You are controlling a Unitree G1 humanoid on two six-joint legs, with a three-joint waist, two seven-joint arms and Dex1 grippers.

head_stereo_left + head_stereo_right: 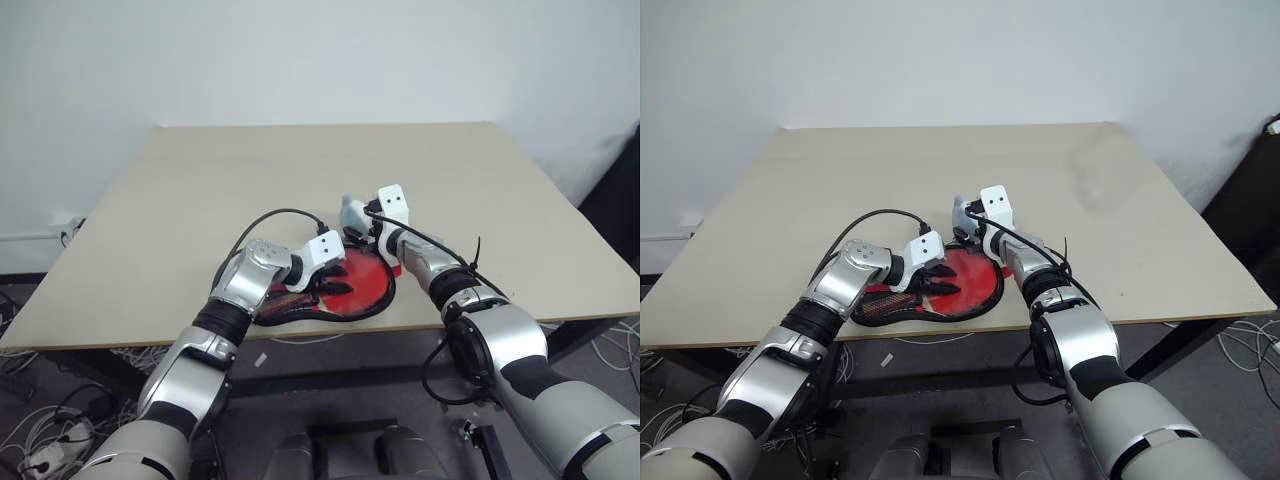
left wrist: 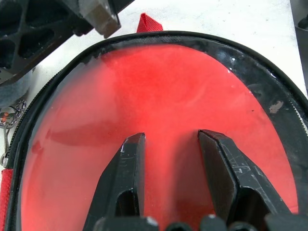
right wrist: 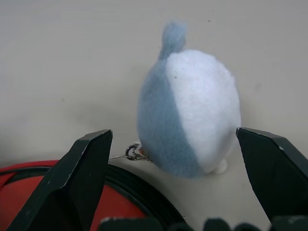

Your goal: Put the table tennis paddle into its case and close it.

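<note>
Case (image 1: 352,290) and paddle lie together near the table's (image 1: 200,180) front edge, at about six o'clock from its middle; through the case's clear face the paddle's red rubber (image 2: 163,106) shows inside the black zip rim (image 2: 269,96), so the insertion step looks done and closing is in hand. The left gripper (image 2: 171,159) rests on that face, fingers partly apart and holding nothing, apparently pinning the case. The right gripper (image 3: 178,159), at about one o'clock from the case, stands wide open around a small blue-and-white plush charm (image 3: 190,115), not yet gripping it. A thin chain links the charm toward the rim, so it is probably the zip pull; the next move likely calls for pinching it and drawing it along the rim. The right wrist view shows charm and chain clearly, while the head views give just a pale blob.
</note>
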